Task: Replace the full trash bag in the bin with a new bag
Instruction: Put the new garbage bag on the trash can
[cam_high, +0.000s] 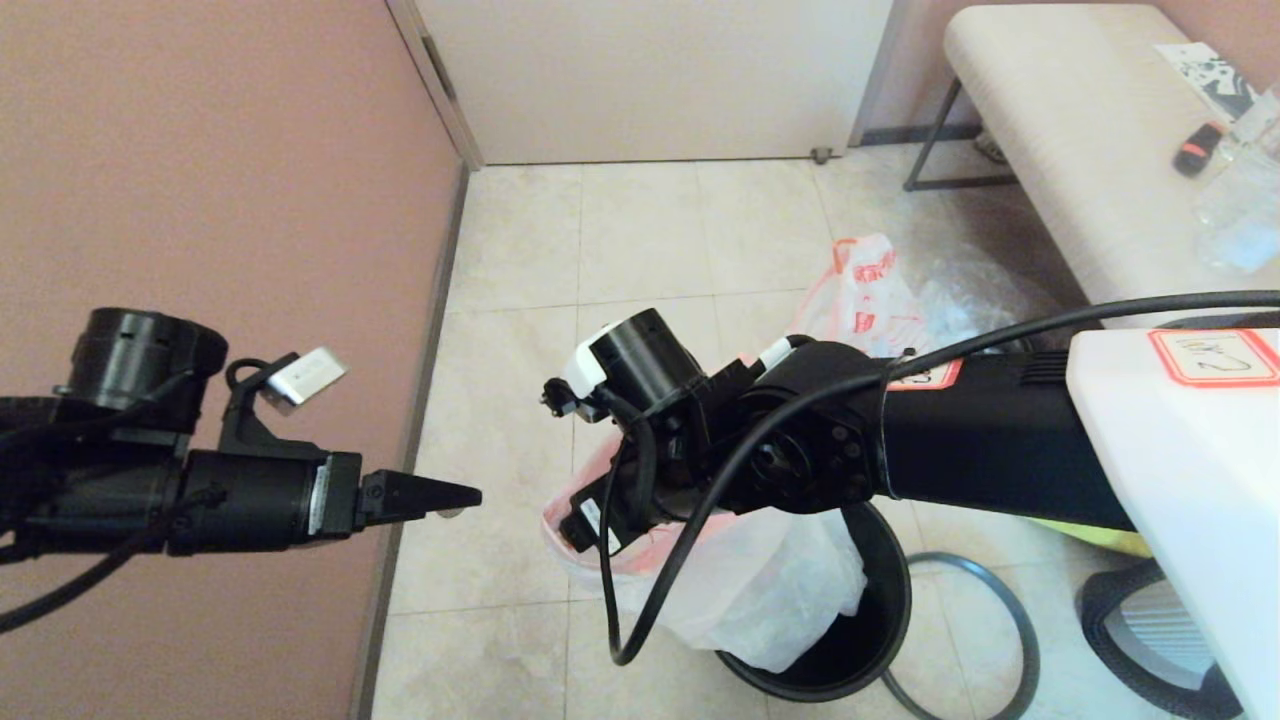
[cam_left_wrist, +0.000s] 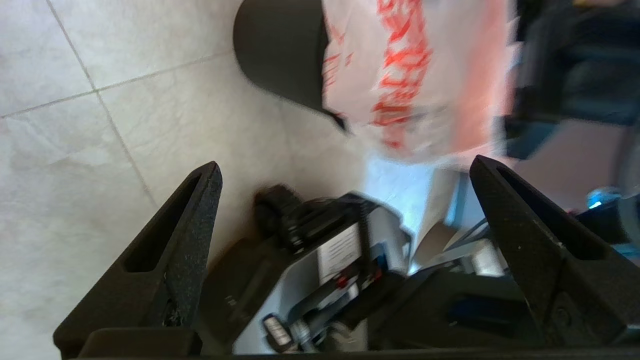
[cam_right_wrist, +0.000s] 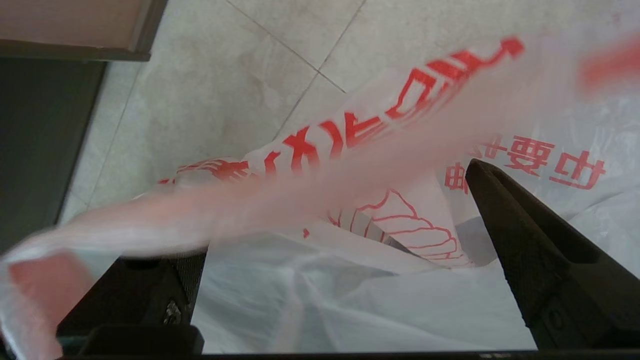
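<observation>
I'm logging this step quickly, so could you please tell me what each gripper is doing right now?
Left gripper: open, empty, beside the small round black plastic bin.
Right gripper: open, the large thin white pink-banded bag draped across it.

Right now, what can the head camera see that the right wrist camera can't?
Only the head view shows the full trash bag on the floor, the bin, the grey ring beside it, the bench, and the left end effector hovering by the wall. Only the right wrist view shows the right end effector open, with the pink band draped across it. Both show the new bag and the tiled floor.
</observation>
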